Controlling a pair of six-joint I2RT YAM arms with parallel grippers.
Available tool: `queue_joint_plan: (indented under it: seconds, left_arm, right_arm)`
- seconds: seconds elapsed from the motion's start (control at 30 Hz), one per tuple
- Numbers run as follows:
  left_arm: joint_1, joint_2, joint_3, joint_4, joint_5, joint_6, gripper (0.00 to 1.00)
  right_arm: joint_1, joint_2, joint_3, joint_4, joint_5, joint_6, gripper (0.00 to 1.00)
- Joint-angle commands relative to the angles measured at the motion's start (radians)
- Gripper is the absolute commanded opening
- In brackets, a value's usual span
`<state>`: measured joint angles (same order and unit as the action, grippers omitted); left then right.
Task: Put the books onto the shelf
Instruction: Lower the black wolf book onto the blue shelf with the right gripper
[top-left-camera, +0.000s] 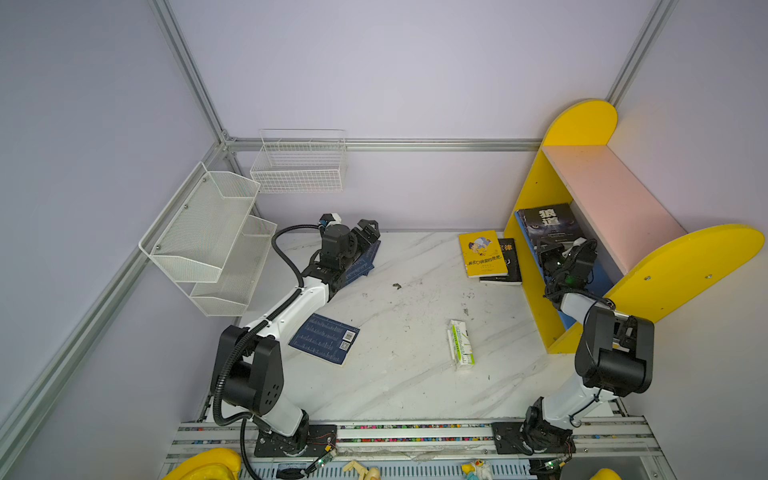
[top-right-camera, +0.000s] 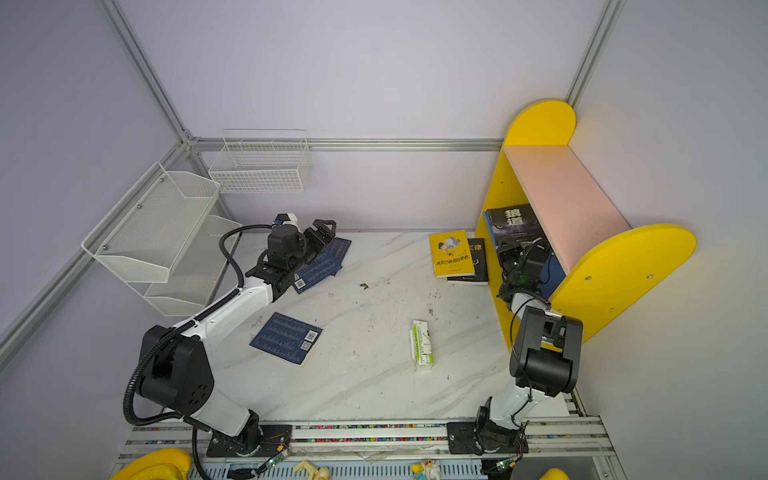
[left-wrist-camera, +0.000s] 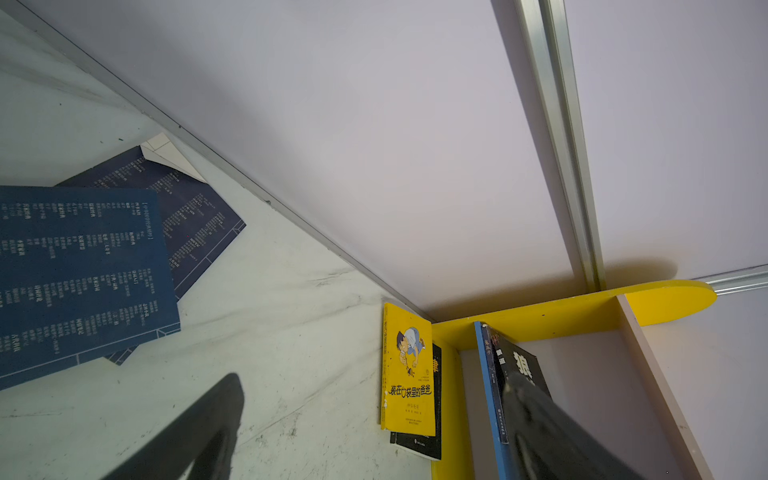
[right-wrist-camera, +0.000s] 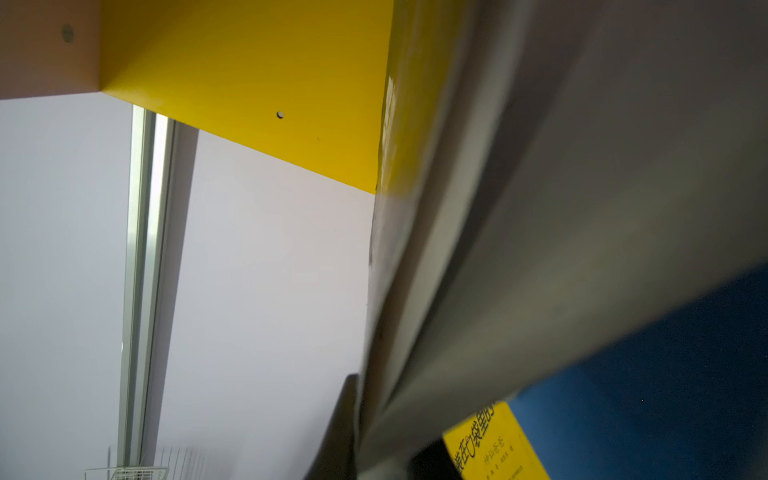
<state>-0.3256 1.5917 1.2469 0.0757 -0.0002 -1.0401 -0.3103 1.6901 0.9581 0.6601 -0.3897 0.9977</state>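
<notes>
Top views both: my left gripper (top-left-camera: 366, 229) hangs over two overlapping navy books (top-left-camera: 363, 266) at the bench's (top-left-camera: 395, 395) far edge, left side. Left wrist view has its fingers (left-wrist-camera: 199, 432) spread wide. Another navy book (top-left-camera: 326, 338) lies flat near the bench's left edge, beside my left arm. Yellow book (top-left-camera: 482, 253) sits on a black book (top-left-camera: 512, 266) at the far edge, just beside the shelf (top-left-camera: 611, 199). My right gripper (top-left-camera: 550, 249) is inside the shelf's lower compartment, jaws nearly closed. It's right by the black wolf-cover book (top-left-camera: 548, 222), which is over the compartment's flat blue floor. Right wrist view: blurred page edge against one finger (right-wrist-camera: 338, 432); can't tell if it's pinched. Green-and-white carton (top-left-camera: 461, 345) lies flat mid-bench, toward the right.
</notes>
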Motion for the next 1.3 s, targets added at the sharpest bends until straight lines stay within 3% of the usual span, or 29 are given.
queue_joint_plan:
  seconds: [0.0, 0.53, 0.73, 0.87, 1.1, 1.27]
  left_arm:
    - [0.006, 0.014, -0.037, 0.064, 0.027, -0.023, 0.96]
    - [0.007, 0.063, -0.003, 0.064, 0.062, -0.038, 0.97]
    - [0.007, 0.070, -0.003, 0.062, 0.071, -0.049, 0.97]
    - [0.007, 0.076, -0.007, 0.068, 0.079, -0.063, 0.97]
    - [0.007, 0.080, -0.019, 0.077, 0.097, -0.080, 0.97]
    - [0.006, 0.087, -0.024, 0.085, 0.114, -0.096, 0.97]
  right_arm:
    - [-0.011, 0.020, 0.068, 0.082, -0.073, 0.002, 0.00]
    - [-0.029, 0.127, 0.163, 0.048, -0.084, 0.014, 0.02]
    - [-0.030, 0.120, 0.161, -0.016, -0.039, 0.023, 0.22]
    - [-0.031, 0.117, 0.165, -0.064, -0.017, 0.036, 0.26]
    - [-0.032, 0.100, 0.195, -0.158, 0.017, 0.010, 0.47]
    - [-0.032, 0.071, 0.230, -0.265, 0.047, -0.039, 0.55]
